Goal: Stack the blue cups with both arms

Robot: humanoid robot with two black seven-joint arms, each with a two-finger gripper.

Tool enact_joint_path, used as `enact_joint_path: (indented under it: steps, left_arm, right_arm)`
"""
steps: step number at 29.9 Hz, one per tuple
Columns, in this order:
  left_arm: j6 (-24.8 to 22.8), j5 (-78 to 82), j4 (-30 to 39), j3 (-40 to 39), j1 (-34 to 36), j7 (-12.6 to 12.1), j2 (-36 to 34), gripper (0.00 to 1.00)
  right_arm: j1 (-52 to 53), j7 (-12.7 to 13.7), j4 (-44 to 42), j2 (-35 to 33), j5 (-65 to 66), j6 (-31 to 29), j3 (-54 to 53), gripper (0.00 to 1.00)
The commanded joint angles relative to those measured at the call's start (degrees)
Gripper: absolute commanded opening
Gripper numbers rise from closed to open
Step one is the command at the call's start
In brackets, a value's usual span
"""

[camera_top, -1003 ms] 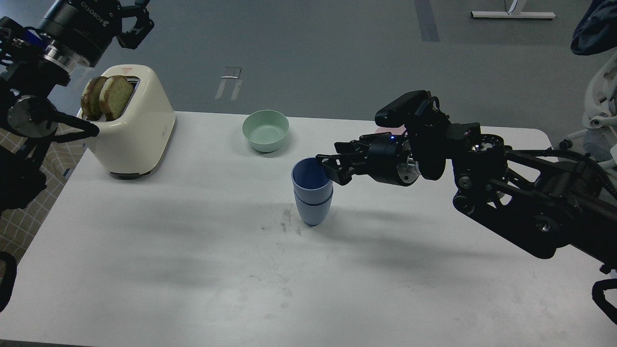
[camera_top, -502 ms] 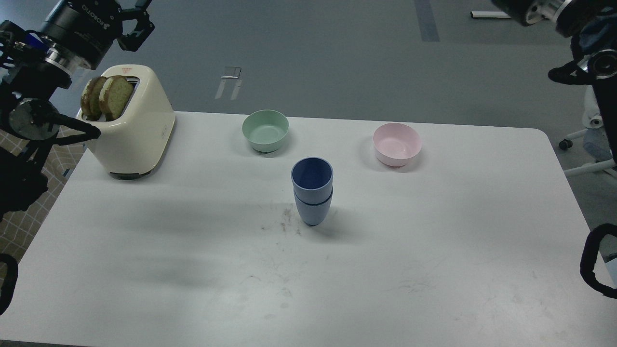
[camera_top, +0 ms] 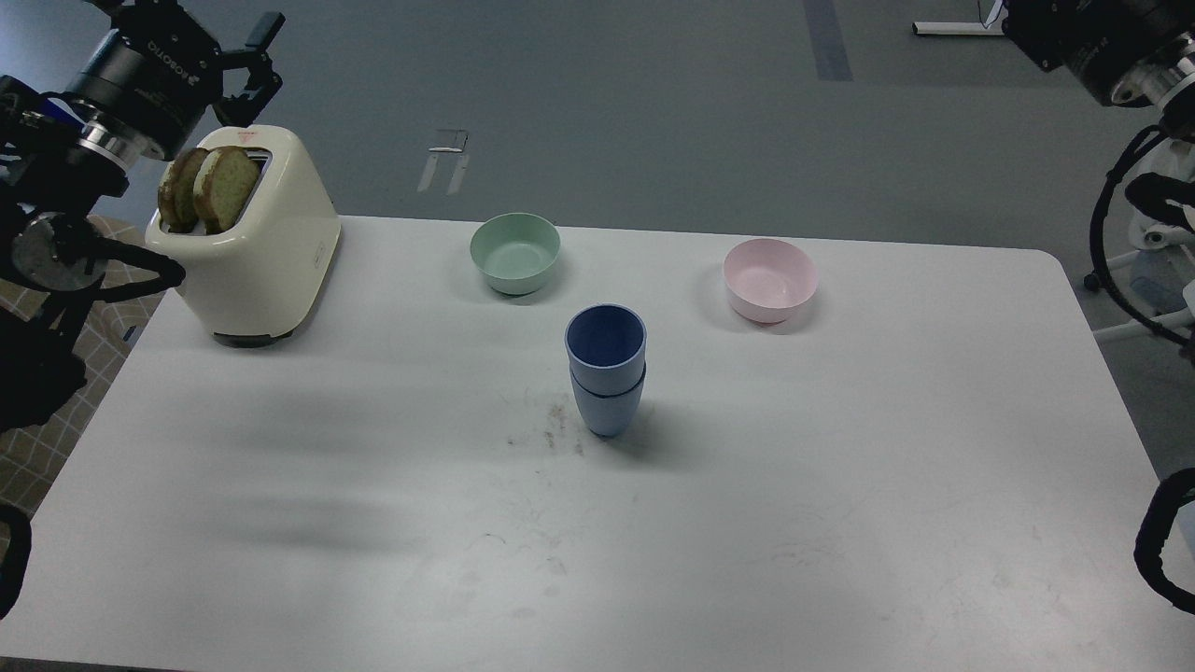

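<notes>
The two blue cups stand nested upright in the middle of the white table (camera_top: pixel 840 485). The upper cup (camera_top: pixel 605 338) sits inside the lower cup (camera_top: pixel 607 409). Nothing touches them. My left gripper (camera_top: pixel 250 58) is raised at the far left, above and behind the toaster, with its fingers spread and empty. My right arm (camera_top: pixel 1088 37) is lifted high at the top right corner; its gripper lies beyond the frame's edge.
A cream toaster (camera_top: pixel 266 252) with two toast slices (camera_top: pixel 207 187) stands at the back left. A mint-green bowl (camera_top: pixel 514 252) sits behind the cups, and a pink bowl (camera_top: pixel 769 278) at the back right. Dark smudges (camera_top: pixel 551 429) mark the table left of the cups.
My right gripper let go of the upper cup's rim and the arm swung up and away to the top right. The pink bowl came into sight. My left gripper shifted slightly left.
</notes>
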State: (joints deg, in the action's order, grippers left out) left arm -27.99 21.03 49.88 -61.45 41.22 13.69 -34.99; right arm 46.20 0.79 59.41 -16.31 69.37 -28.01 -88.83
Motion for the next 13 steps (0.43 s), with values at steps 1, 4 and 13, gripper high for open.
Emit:
enact_joint_path:
  steps: [1, 4, 13]
  left_arm:
    - [0.0, 0.2, 0.0, 0.3, 0.0, -0.2, 0.1, 0.98]
    - [0.0, -0.3, -0.1, -0.3, -0.1, -2.8, 0.3, 0.98]
    - [0.0, -1.1, -0.9, -2.6, -0.2, -7.6, 4.3, 0.98]
  right_arm:
    - [-1.3, 0.0, -3.4, -1.7, -9.8, 0.0, -0.1, 1.0]
    - [-1.6, -0.2, -6.0, -3.0, -14.8, 0.0, -0.1, 1.0]
    - [-3.9, -0.2, -6.8, -3.3, -24.3, 0.0, -1.3, 1.0]
